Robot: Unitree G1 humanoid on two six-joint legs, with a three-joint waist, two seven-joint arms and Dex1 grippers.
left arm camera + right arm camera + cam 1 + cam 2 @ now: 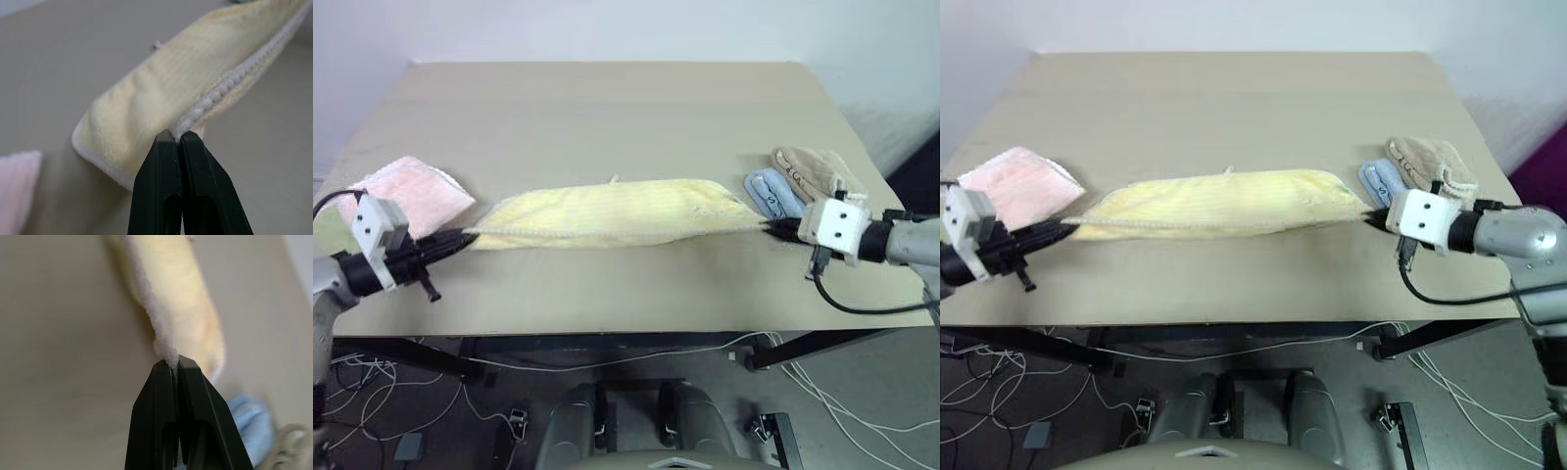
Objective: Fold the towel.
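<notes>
The pale yellow towel [612, 212] stretches left to right across the middle of the table, folded lengthwise with its whitish stitched edging along the near side. My left gripper [467, 237] is shut on the towel's left end, and its wrist view shows the edging [230, 85] pinched at the tips of the black fingers [161, 186]. At the opposite end, my right gripper [770, 227] is shut on the towel's right corner [168, 357]. The towel is pulled taut between the two grippers.
A pink towel [406, 191] lies at the table's left edge behind my left gripper. A light blue folded towel [771, 193] and a beige one [818, 171] lie at the right, just behind my right gripper. The beige table [607, 108] is bare farther back.
</notes>
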